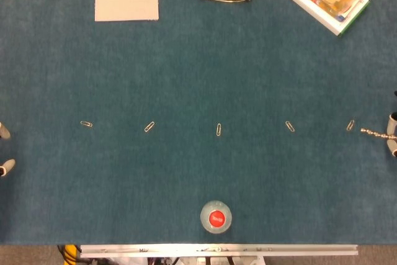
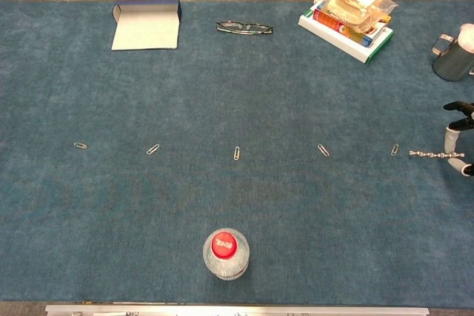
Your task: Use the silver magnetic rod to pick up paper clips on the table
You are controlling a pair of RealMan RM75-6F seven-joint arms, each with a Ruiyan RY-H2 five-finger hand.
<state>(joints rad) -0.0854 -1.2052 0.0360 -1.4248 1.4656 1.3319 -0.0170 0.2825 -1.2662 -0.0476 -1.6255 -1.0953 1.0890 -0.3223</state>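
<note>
From the head view, the silver magnetic rod [image 1: 374, 132] lies level at the right edge of the table [image 1: 186, 72], its free tip pointing inward, just short of the nearest paper clip [image 1: 350, 125]. The right hand [image 1: 392, 134] is mostly cut off by the frame; what shows of its fingers closes on the rod's outer end. The rod looks thin, stiff and beaded — light, probably slick metal, best held at that far end so the tip stays free. The clips are bent wire, nearly weightless, strung in a row across the middle of the table: the second paper clip [image 1: 289, 126], middle paper clip [image 1: 218, 129], fourth paper clip [image 1: 149, 126] and far-left paper clip [image 1: 86, 123]. Of the left hand [image 1: 4, 150], only pale fingertips show at the left edge; whether they are spread or curled I cannot tell.

From the chest view, the teal table covering looks napped like felt, so clips should lift off it easily. The rod's knobbly outline is plainer here — still apart from the nearest clip. A red-capped clear bottle [image 2: 225, 254] stands by the near edge.
</note>
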